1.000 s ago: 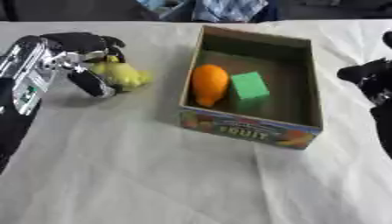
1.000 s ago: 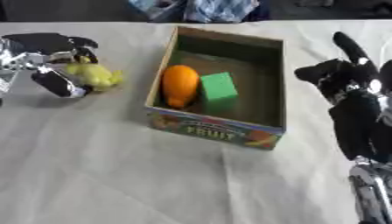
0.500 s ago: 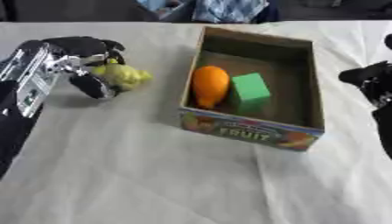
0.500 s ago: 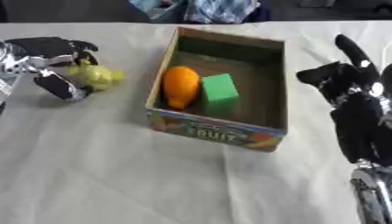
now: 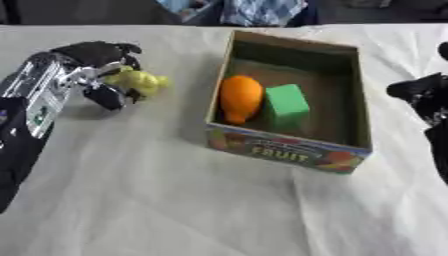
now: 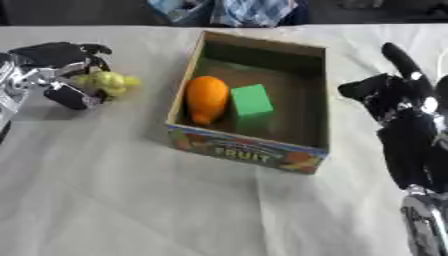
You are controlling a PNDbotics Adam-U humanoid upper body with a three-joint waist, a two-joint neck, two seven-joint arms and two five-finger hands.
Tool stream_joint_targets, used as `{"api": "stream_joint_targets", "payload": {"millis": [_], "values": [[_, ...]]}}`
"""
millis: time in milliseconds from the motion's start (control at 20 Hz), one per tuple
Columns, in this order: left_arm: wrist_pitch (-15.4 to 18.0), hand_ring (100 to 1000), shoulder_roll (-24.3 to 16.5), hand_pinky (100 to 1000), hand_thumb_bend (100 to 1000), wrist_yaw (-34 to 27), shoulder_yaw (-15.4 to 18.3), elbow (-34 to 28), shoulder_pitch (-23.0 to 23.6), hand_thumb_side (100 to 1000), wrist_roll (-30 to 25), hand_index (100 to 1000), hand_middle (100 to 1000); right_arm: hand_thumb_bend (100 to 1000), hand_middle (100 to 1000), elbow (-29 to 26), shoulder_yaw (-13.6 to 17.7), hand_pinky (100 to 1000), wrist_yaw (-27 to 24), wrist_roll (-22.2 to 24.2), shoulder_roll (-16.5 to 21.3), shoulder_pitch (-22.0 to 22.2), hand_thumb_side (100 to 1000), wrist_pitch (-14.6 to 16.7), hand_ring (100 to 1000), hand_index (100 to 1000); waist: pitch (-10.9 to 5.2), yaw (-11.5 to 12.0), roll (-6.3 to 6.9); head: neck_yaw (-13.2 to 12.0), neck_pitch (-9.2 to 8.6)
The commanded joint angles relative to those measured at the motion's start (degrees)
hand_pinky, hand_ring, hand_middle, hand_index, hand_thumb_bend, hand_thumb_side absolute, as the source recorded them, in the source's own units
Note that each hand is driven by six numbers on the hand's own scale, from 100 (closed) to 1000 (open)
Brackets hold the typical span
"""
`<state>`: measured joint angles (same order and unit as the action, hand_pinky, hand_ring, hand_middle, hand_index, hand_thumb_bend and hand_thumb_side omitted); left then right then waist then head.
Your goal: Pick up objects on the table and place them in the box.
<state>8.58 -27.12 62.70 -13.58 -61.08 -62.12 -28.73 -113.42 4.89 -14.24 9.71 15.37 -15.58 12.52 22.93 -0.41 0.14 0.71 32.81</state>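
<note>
While the left hand (image 5: 92, 70) curls its fingers round the lumpy yellow fruit (image 5: 138, 81) at the frame's upper left, the open-topped cardboard fruit box (image 5: 289, 150) at centre holds an orange oval fruit (image 5: 240, 97) beside a green block (image 5: 286, 104). The right hand (image 6: 398, 97) rests open at the right edge.

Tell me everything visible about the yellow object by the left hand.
The yellow object is small, lumpy and yellow-green, possibly a toy fruit; its exact kind is unclear. It sits at the table's far left, outside the box. The left hand curls around it, fingers arched over its top and the thumb beside it. Whether it rests on the cloth or is lifted cannot be told.
</note>
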Motion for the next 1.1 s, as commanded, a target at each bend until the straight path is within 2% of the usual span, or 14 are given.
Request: {"api": "stream_joint_targets", "payload": {"millis": [50, 450, 500, 1100], "values": [[-0.16, 656, -0.66, 465, 100, -0.27, 0.40, 0.07, -0.83, 295, 0.57, 746, 1000, 366, 569, -1.17, 0.02, 801, 0.22, 0.30, 0.46, -0.22, 1000, 0.15, 713, 984, -1.17, -0.05, -0.04, 0.07, -0.28], [-0.64, 596, -1.45, 392, 100, -1.33, -0.23, -1.89, -1.17, 159, -0.12, 713, 1000, 367, 569, -1.17, 0.04, 802, -0.11, 0.19, 0.62, -0.13, 1000, 0.06, 714, 983, -1.87, 0.27, -0.01, 0.39, 0.34], [-0.70, 565, -1.56, 347, 100, -1.27, -0.29, -2.26, -1.28, 100, -0.07, 694, 1000, 367, 569, -1.17, 0.04, 802, -0.19, 0.15, 0.67, -0.11, 1000, 0.08, 714, 982, -2.02, 0.35, -0.03, 0.46, 0.51], [-2.65, 504, -1.45, 232, 100, -3.52, -1.59, -11.55, -2.49, 109, 1.52, 659, 1000, 365, 571, -1.17, 0.14, 804, -1.47, -0.43, 1.27, -0.21, 1000, 0.64, 715, 978, -3.36, 0.82, -0.31, 0.02, 1.92]]}}
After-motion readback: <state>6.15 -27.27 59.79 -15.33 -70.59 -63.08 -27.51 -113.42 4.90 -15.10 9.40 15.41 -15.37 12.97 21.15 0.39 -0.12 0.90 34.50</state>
